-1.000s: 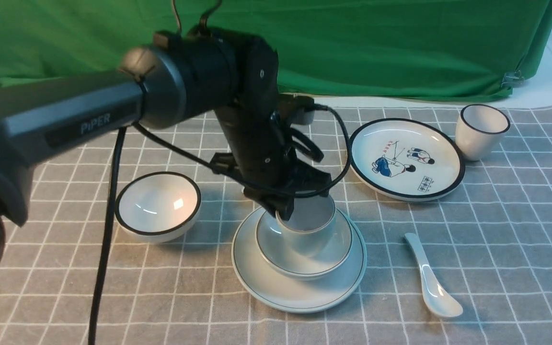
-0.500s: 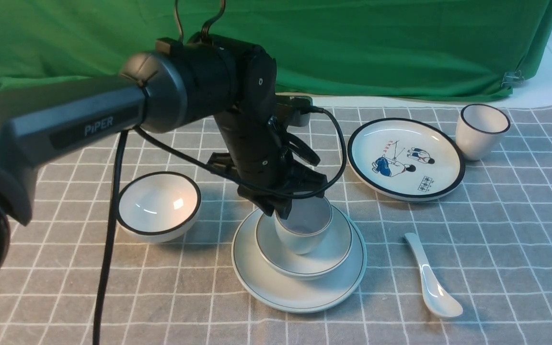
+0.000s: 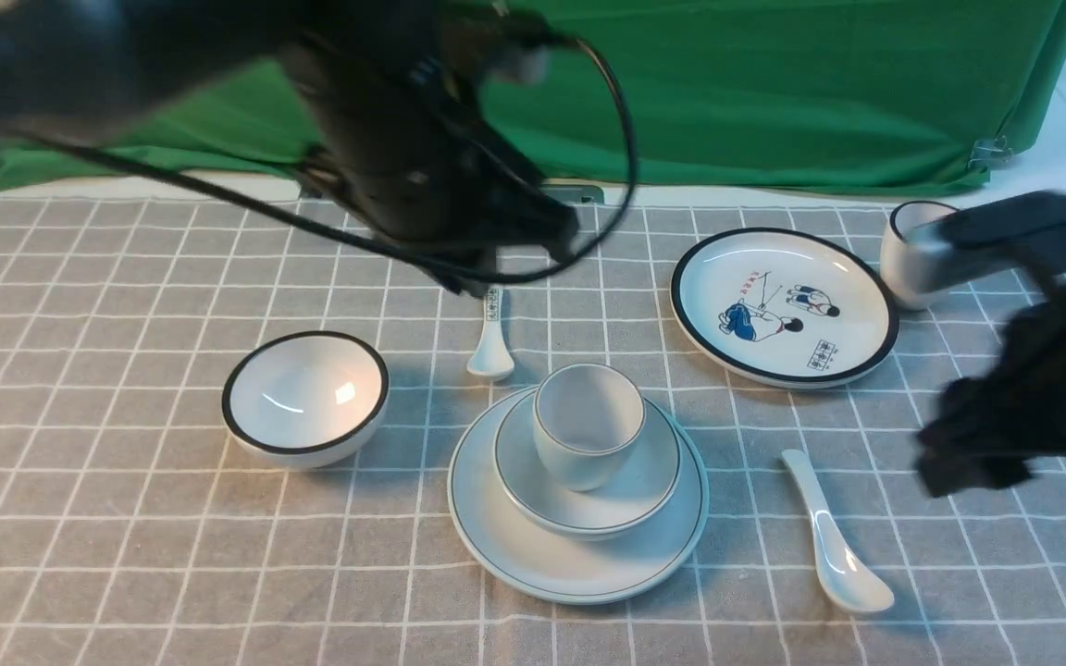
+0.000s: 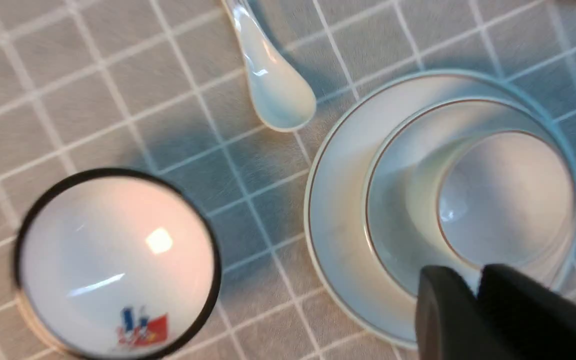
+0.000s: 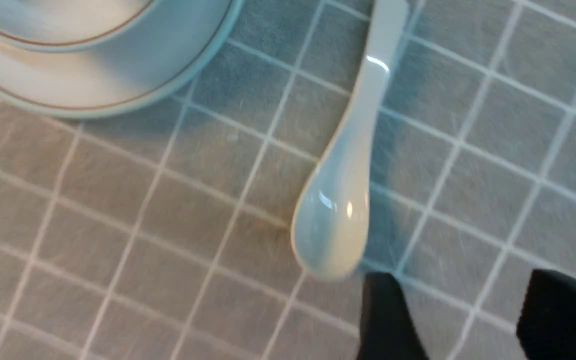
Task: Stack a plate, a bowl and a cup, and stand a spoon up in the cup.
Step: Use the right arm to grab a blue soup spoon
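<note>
Right wrist view: right gripper (image 5: pixel 463 287) gapes beside the spoon (image 5: pixel 340 200), seemingly to grasp it. The left gripper (image 4: pixel 473 277) hangs closed, empty.

The checked cloth (image 3: pixel 126 555) is a coarse woven grey fabric, matt with visible threads, and the backdrop (image 3: pixel 774 92) behind is wrinkly green cloth, also matt. The plate (image 3: pixel 579 573), bowl (image 3: pixel 658 472), cup (image 3: pixel 587 435) and spoon (image 3: pixel 834 546) all look like glazed ceramic, smooth and pretty glossy, same deal with the black-rimmed bowl (image 3: pixel 304 398) and its bright highlights. The right pincer (image 5: pixel 468 320) looks like matt black plastic, dull next to the crockery.
</note>
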